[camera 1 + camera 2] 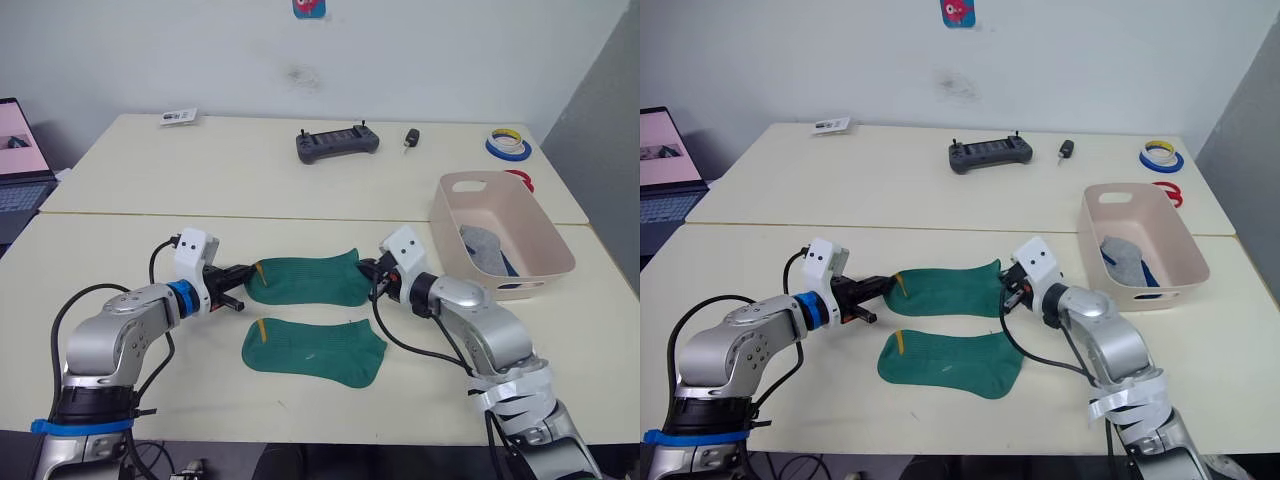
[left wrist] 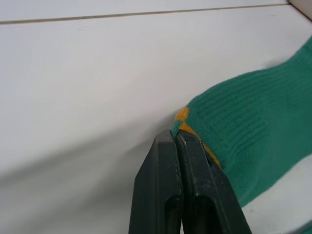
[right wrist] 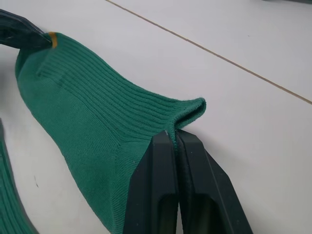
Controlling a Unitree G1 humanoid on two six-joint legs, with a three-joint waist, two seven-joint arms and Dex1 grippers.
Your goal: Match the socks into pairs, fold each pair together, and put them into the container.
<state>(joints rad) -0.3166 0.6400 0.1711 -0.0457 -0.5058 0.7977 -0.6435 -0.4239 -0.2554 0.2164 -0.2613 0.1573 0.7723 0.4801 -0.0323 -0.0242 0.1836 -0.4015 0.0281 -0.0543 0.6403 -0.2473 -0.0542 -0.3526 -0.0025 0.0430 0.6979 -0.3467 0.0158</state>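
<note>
Far green sock (image 1: 310,279) lay long axis left-right, left end effector (image 1: 250,276) and right end effector (image 1: 366,270) pinching opposite ends; near green sock (image 1: 314,349) sat parallel just nearer, container (image 1: 545,236) far right.

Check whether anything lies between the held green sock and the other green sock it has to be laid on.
Nothing visible does. The far green knit sock, pinched at both ends by the left tool and right tool, is separated from the near green sock only by bare table.
</note>
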